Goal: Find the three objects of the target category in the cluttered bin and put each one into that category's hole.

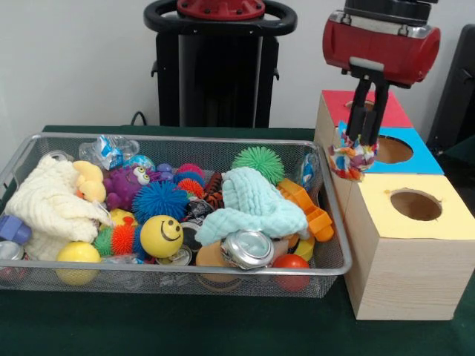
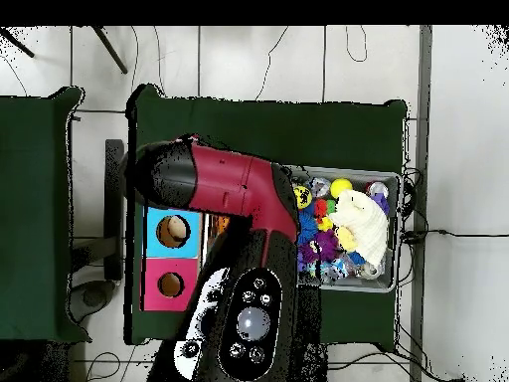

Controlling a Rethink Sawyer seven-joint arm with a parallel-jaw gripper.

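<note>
My gripper (image 1: 355,150) hangs between the wire mesh bin (image 1: 171,272) and the boxes, shut on a whitish fabric piece (image 1: 352,159) with red, blue and yellow blotches. The piece hangs in the air beside the blue-panelled box, above the far left corner of the yellow-panelled box. The round hole (image 1: 415,205) in the pale yellow panel lies to the right and nearer the camera. No other printed fabric pieces show in the bin. In the overhead view the arm (image 2: 229,199) covers the gripper, the piece and the yellow box.
The bin holds a cream cloth (image 1: 46,204), a mint cloth (image 1: 256,204), a purple monster (image 1: 128,182), spiky balls, a smiley ball (image 1: 161,236) and a can (image 1: 247,248). Blue-panelled (image 1: 404,152) and red-panelled (image 1: 355,107) boxes stand behind the yellow one.
</note>
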